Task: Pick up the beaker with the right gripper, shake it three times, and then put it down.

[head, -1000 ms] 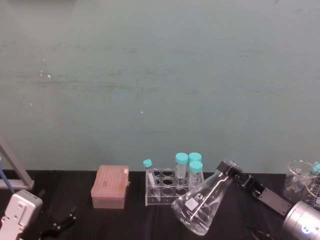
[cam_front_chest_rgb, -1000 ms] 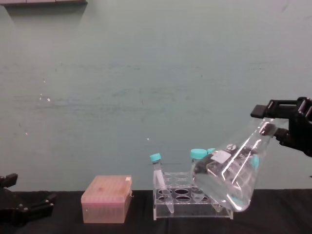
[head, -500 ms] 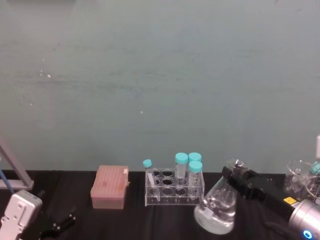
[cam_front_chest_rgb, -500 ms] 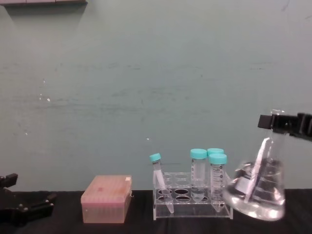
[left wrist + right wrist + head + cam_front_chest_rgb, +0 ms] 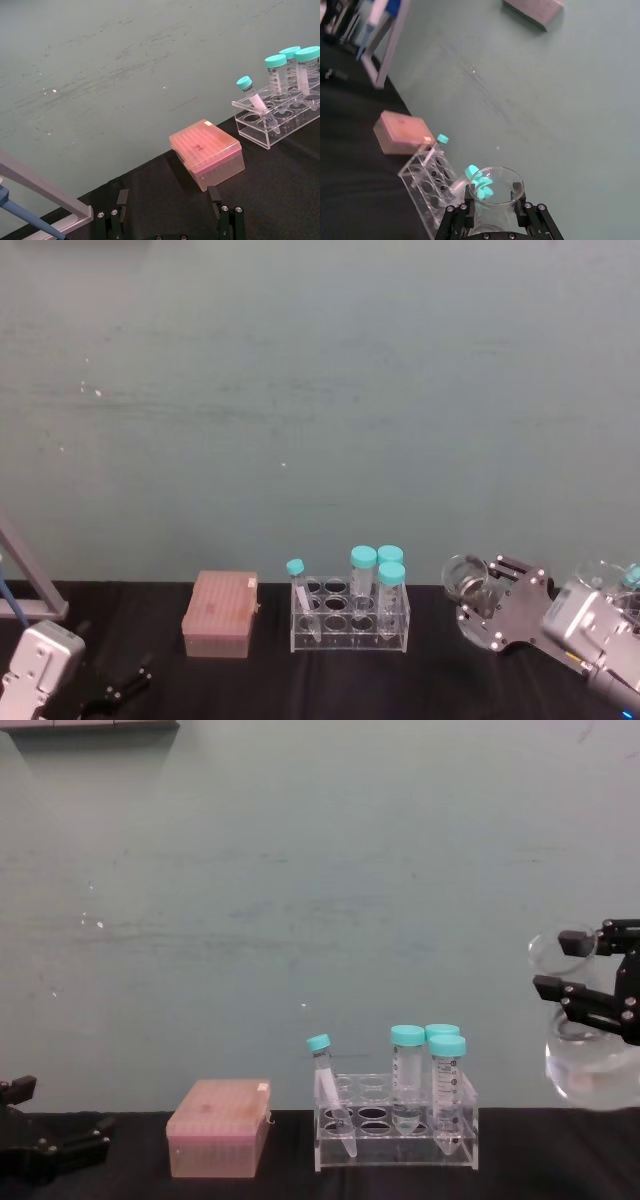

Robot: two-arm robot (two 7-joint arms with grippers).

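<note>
Gripping the beaker (image 5: 590, 1072) by its narrow neck, the right gripper (image 5: 566, 963) has its two jaws closed against the glass just under the flared lip. The beaker hangs clear of the black table (image 5: 130, 1188), at about 3 o'clock in the chest view and about 4 o'clock in the head view (image 5: 465, 577). It is tipped, with the mouth leaning away from the wide bottom. From the wrist, the open rim (image 5: 496, 186) sits squarely between the jaws. I judge the glass stiff, smooth and breakable. Flat jaws could slide on it during a sharp shake, and most of the weight lies low in the broad base, which will swing and pull at the grip. The neck below the flare looks the right place to hold, since the lip gives a stop against slipping. The bottom looks cloudy, but I cannot tell whether it holds liquid. The tube rack (image 5: 396, 1122) stands at 9 o'clock from the beaker, well apart, with a pink box (image 5: 218, 1128) farther that way. The left gripper (image 5: 170, 220) rests low at 8 o'clock, its jaws spread and holding nothing.
</note>
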